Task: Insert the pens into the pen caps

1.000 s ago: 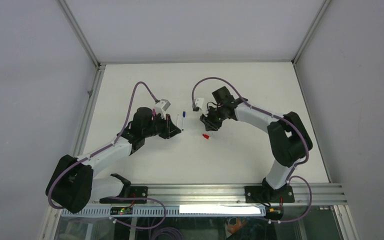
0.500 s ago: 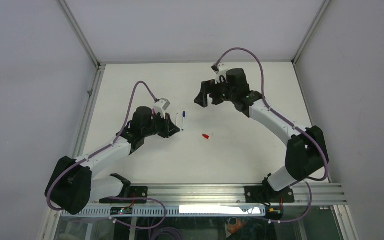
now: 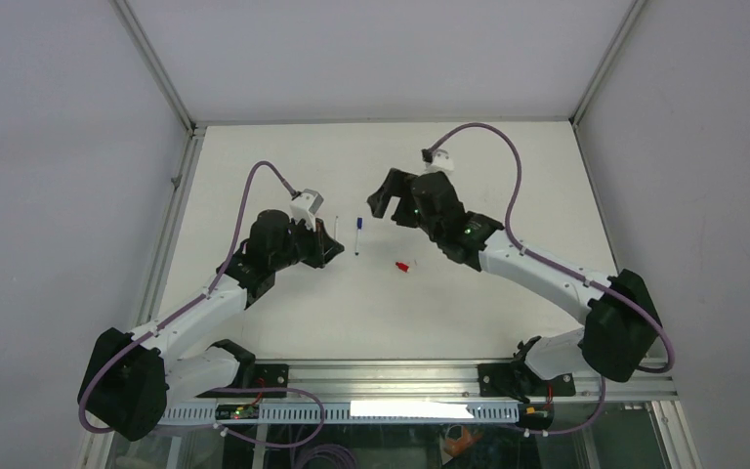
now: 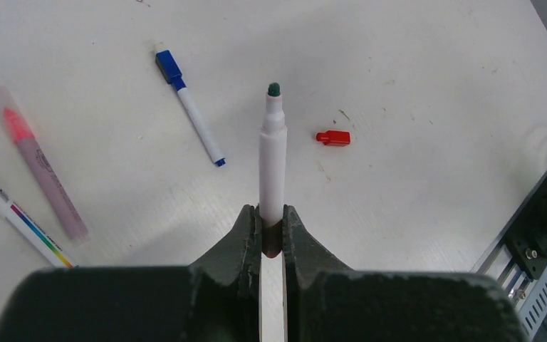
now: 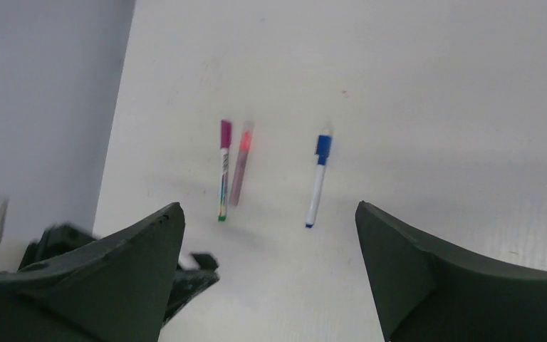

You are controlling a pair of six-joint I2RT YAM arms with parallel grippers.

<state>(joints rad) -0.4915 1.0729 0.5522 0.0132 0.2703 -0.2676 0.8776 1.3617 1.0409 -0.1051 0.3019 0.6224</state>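
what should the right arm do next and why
Probably lower the open, empty right gripper onto the loose red cap and grasp it: the left gripper holds an uncapped pen, tip out, ready for capping.

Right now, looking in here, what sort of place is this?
Probably a robotics lab test cell: a white table boxed in by grey panels, a left arm and right arm bolted to a metal rail, and pens laid out.
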